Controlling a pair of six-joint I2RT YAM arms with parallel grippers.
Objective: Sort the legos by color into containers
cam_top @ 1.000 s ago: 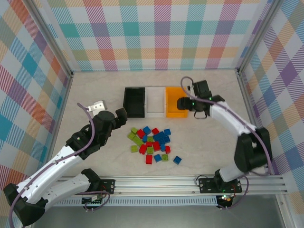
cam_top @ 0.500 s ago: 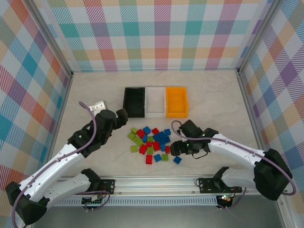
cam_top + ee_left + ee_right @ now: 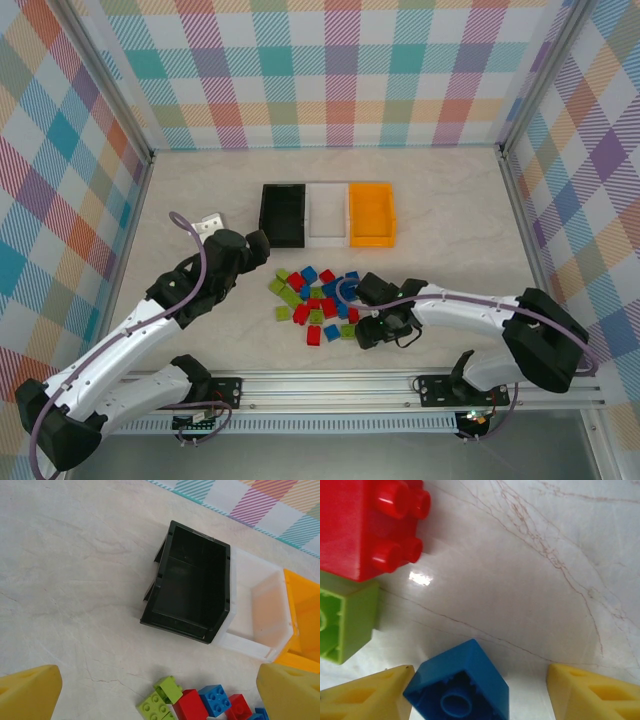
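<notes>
The red, blue and lime legos (image 3: pixel 315 298) lie in a loose pile at mid-table. Behind them stand the black bin (image 3: pixel 282 214), white bin (image 3: pixel 327 214) and orange bin (image 3: pixel 371 213) in a row. My right gripper (image 3: pixel 372 328) is down at the pile's front right corner. It is open around a tipped blue brick (image 3: pixel 460 685), which touches the left finger (image 3: pixel 365 695). A red brick (image 3: pixel 367 525) and a lime brick (image 3: pixel 345 625) lie just beyond. My left gripper (image 3: pixel 258 244) hangs open left of the pile, with the black bin (image 3: pixel 192 582) and some legos (image 3: pixel 192 705) below it.
A small pale bracket sits on my left gripper. The aluminium rail (image 3: pixel 400 385) runs along the front edge. Plaid walls close in the left, back and right sides. Bare marbled tabletop (image 3: pixel 200 185) surrounds the bins.
My right arm swung from over the orange bin down to the pile's front right corner and lowered around the lone blue brick. The left arm barely shifted.
</notes>
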